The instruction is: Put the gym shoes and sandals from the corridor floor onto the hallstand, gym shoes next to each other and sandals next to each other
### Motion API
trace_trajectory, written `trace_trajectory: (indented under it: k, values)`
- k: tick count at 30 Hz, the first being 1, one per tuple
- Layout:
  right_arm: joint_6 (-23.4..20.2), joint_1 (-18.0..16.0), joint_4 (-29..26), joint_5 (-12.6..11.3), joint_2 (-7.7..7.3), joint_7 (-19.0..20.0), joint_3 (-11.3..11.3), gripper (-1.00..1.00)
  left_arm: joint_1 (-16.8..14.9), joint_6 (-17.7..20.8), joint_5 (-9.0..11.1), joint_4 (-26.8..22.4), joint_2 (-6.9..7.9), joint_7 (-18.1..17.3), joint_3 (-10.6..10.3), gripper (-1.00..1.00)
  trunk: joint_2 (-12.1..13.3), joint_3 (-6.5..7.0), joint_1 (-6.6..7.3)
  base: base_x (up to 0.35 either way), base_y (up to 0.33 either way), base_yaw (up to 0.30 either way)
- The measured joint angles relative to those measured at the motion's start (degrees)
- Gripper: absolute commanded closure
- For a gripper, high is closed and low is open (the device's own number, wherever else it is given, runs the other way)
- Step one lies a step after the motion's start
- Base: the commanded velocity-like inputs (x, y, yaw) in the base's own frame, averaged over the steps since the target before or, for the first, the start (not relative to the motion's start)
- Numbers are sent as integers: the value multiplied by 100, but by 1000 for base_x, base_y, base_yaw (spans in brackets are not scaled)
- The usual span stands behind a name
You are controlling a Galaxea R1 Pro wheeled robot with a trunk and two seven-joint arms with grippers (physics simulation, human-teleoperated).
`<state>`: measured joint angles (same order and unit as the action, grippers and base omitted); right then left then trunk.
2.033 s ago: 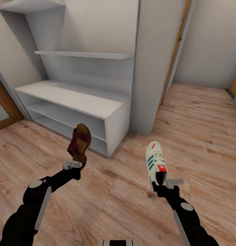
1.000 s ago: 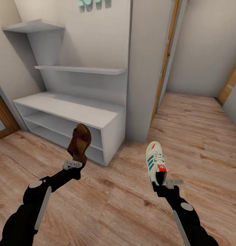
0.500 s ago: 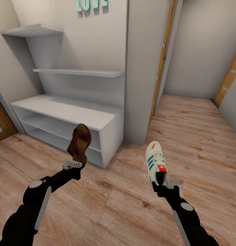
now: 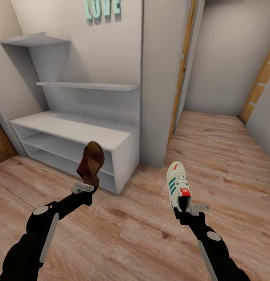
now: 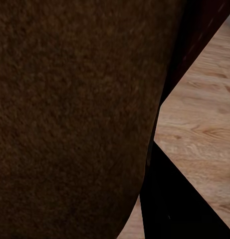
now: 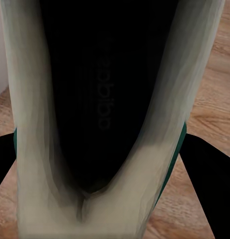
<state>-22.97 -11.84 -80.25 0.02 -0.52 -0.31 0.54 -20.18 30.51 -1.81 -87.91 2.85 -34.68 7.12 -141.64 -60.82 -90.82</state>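
Observation:
My left gripper (image 4: 88,185) is shut on a dark brown sandal (image 4: 91,163), held upright above the wood floor (image 4: 135,230); its leather surface (image 5: 70,114) sits right against the left wrist camera. A white gym shoe (image 4: 178,185) with green stripes and a red tongue sits in my right gripper (image 4: 185,210), which is shut on its heel; the right wrist camera looks into the shoe's dark opening (image 6: 105,99). The light-grey hallstand (image 4: 72,130) stands ahead on the left with two open shelf levels, its top bare. The other shoe and sandal are out of view.
Stepped grey wall shelves (image 4: 84,85) rise above the rack, under teal "LOVE" letters (image 4: 101,8). A grey wall pillar (image 4: 158,82) stands right of the rack. Beyond it the corridor (image 4: 217,136) runs on, with wooden door frames at both sides.
The whole view has shifted: the rack and wall slid down and left in the picture and more of the wall above shows. Both arms hold their shoes in the same pose.

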Motion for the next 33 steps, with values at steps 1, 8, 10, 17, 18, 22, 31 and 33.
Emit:
trace_trajectory:
  k: [1,8,10,17,18,22,31,33]
  values:
    - [1,0,1,1,0,0,0,100,1,2,1,-1,1,0,0,100,0,9,0,-49,159,-59]
    - [3,0,3,1,0,0,-1,100,1,5,0,-2,0,0,0,100,0,73,0,-52,269,-60]
    - [3,0,3,1,0,0,-1,100,0,6,-1,-2,-1,0,0,100,0,91,0,-6,307,-60]
    - [3,0,3,0,0,0,-1,100,0,5,4,-2,5,-7,7,100,0,155,0,-1,310,-60]
    - [3,0,3,0,0,0,-1,100,0,5,4,-2,6,-5,8,100,0,164,0,0,310,-60]
    - [3,0,3,-2,0,2,0,100,0,5,4,-2,7,-8,9,100,0,200,0,0,310,-60]
    - [3,0,3,-2,1,2,0,100,0,3,5,-2,7,-8,321,100,0,282,0,0,310,-60]
    - [3,0,3,-2,0,2,0,100,0,4,9,-2,7,-9,358,100,0,300,0,0,310,-60]
